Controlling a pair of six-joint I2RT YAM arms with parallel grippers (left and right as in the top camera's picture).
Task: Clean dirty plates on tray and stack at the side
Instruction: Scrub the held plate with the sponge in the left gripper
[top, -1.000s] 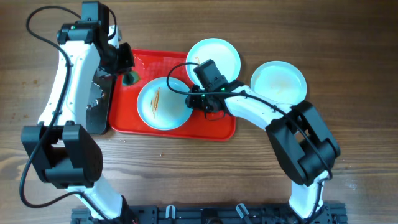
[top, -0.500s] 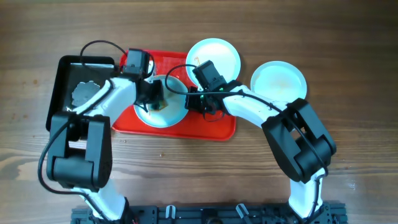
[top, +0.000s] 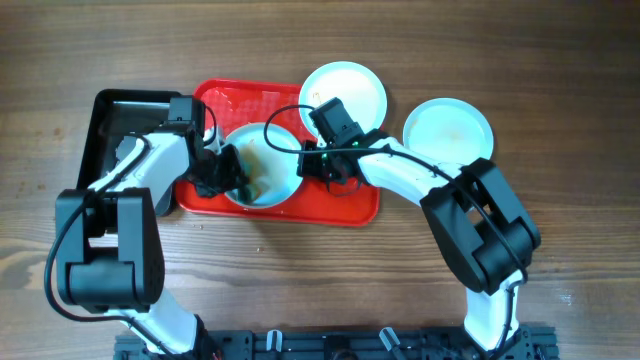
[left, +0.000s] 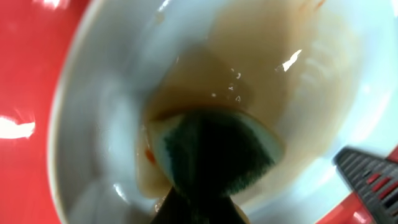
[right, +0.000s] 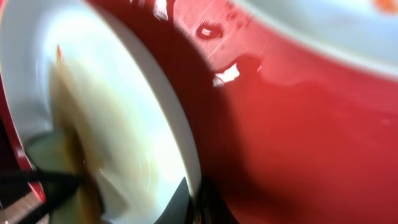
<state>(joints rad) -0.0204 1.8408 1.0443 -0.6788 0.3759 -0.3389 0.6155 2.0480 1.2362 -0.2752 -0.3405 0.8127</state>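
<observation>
Bright red tray (top: 335, 208); white plate (left: 106, 112), brown smears; dark green sponge (left: 217, 149); black side tray (top: 100, 130); brown woodgrain table (top: 560, 60).

On my overhead feed I see a brown wooden table (top: 560, 60) with clear grain. A black tray (top: 125, 100) with rounded corners lies toward its left side, and a black rail (top: 330, 345) runs along the near edge. Inside the black tray there is a pale grey patch (top: 120, 148) with a ragged edge, and I cannot tell what it is. My left wrist feed shows a sponge (left: 214, 149) close up, its dark green face toward the lens with a pale yellowish border, wet and ringed by a thin brownish film.
</observation>
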